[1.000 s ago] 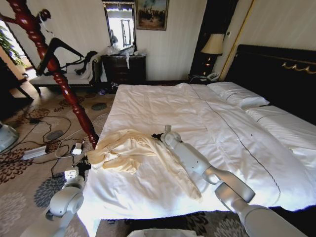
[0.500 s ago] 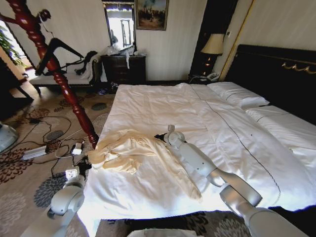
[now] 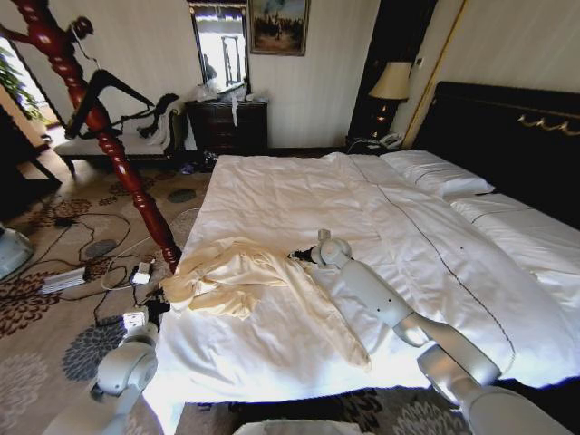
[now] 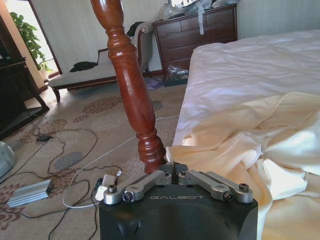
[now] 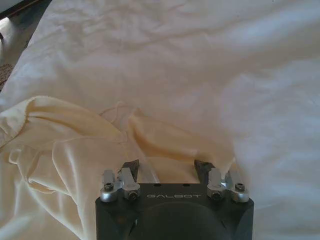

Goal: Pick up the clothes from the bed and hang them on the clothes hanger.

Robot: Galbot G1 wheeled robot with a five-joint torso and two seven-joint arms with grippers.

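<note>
Nothing is hung yet. The wrinkled, pale cream-yellow garment (image 3: 245, 281) lies on the white-sheeted bed (image 3: 299, 190), toward seven o'clock. The right gripper (image 3: 296, 256) hovers just off its two o'clock edge, jaws spread and empty. The left gripper (image 4: 172, 172), pinched closed on the garment's left edge, waits at the bedside.

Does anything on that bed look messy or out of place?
Yes: the clothes lie crumpled at the bed's left edge, one end trailing across the otherwise smooth sheets. The right gripper hovers beside them.
</note>
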